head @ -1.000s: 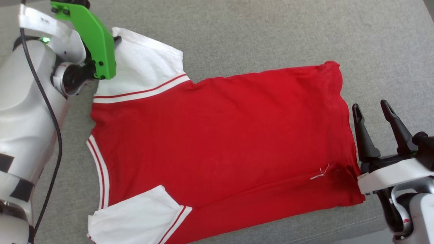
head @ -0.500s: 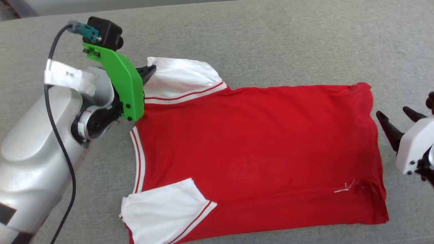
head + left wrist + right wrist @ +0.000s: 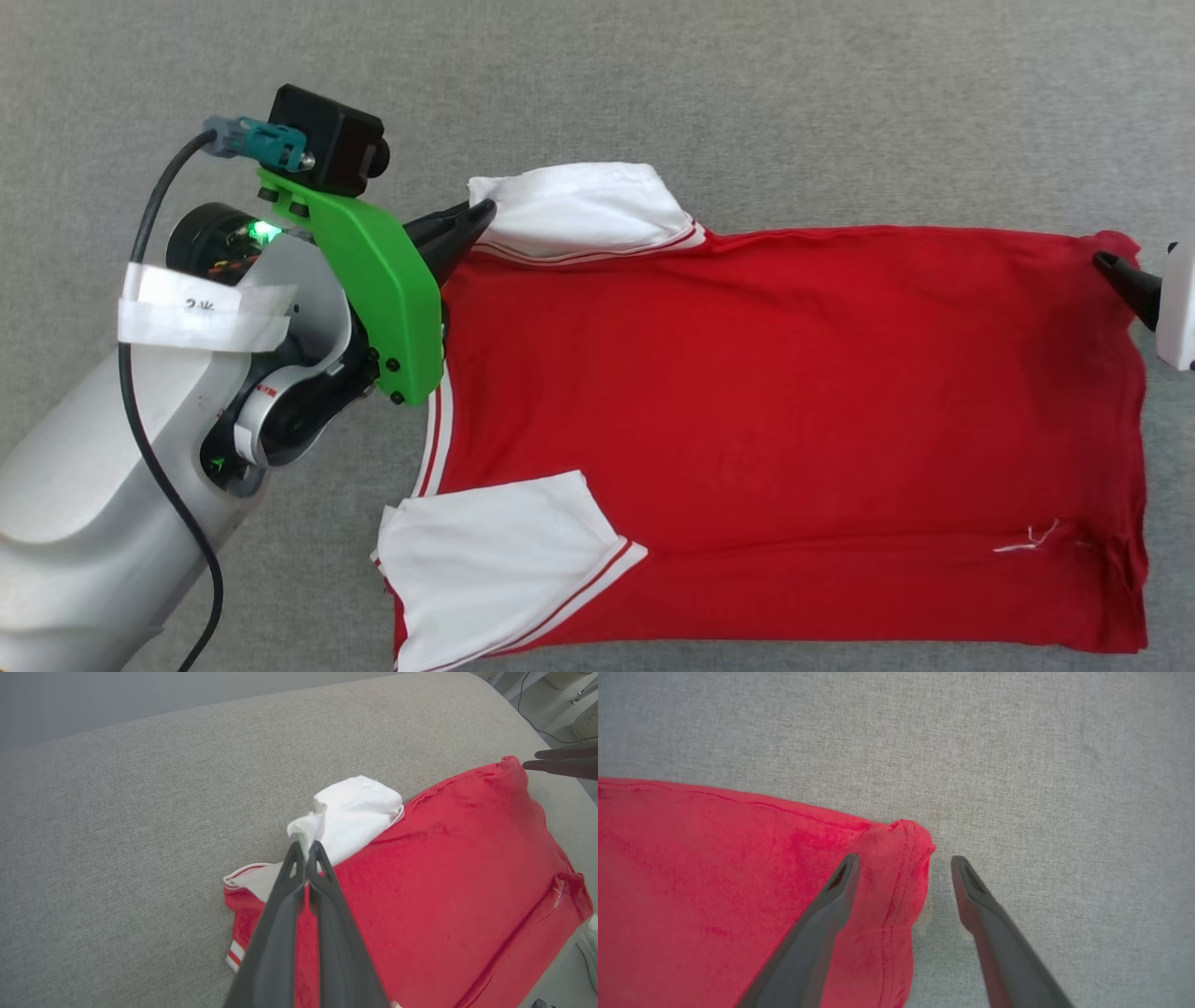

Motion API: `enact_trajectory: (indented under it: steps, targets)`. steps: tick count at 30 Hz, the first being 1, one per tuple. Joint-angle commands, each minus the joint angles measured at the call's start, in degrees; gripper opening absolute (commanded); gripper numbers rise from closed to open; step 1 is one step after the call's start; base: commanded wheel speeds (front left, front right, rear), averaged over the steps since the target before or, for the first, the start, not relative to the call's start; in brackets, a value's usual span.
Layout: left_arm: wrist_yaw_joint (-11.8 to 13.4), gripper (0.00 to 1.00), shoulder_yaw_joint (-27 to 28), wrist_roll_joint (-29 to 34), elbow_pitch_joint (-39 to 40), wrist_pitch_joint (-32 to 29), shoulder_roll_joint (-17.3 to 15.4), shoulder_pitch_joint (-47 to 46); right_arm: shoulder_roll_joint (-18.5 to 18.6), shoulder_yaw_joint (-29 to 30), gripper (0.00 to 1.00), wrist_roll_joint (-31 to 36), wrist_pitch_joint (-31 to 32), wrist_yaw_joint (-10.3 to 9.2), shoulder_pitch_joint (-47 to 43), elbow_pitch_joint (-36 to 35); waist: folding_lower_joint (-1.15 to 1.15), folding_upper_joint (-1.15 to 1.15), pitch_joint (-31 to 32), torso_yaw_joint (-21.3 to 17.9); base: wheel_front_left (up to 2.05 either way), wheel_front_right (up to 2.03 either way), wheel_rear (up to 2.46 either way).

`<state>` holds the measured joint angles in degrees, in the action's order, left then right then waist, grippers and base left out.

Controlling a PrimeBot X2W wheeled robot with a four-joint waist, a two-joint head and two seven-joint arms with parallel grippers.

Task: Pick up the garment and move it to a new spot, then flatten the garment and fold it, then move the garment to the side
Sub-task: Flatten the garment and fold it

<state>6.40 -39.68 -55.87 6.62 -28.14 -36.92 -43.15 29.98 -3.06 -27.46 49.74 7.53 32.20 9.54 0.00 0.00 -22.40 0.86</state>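
I see the garment [image 3: 747,392] lying flat on the cushion [image 3: 747,93], spread from my left to my right. Its neck end is on my left and its bottom edge is on my right. The far sleeve [image 3: 579,210] sits at the far left corner. The near sleeve [image 3: 495,551] sits at the near left corner, lying on top of the body part. My left gripper [image 3: 476,217] is just left of the far sleeve, with the sleeve's edge between its two fingers. My right gripper [image 3: 904,860] is at the far right corner: one finger is over the cloth, the other over bare cushion, and the corner is between them.
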Motion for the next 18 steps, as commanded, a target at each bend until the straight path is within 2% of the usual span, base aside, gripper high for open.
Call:
enact_trajectory:
  steps: [1,9,17,18]
  targets:
    - [0.5,0.0,0.4,0.46,0.91,0.75,-0.32,0.88,0.37,-0.5,1.0,-0.33,0.48,-0.04,1.45,0.93,0.0,0.0,-1.7,1.6,0.0,0.0,0.0]
    - [0.82,0.0,0.07,1.08,3.23,1.08,-0.32,0.98,2.14,-4.67,1.0,-0.87,1.51,-0.04,3.69,5.43,0.0,0.0,-3.89,3.17,0.0,0.0,0.0]
    - [0.4,0.0,-0.16,1.01,2.74,1.48,-0.07,1.0,2.96,-7.77,1.0,-3.21,-0.86,-0.04,3.32,8.73,0.0,0.0,-4.82,4.07,0.0,0.0,0.0]
    - [0.35,0.0,-0.19,1.04,2.45,1.58,-0.1,1.06,3.12,-8.13,0.36,-3.51,-1.4,-0.04,3.26,9.13,0.0,0.0,-4.78,4.14,0.0,0.0,0.0]
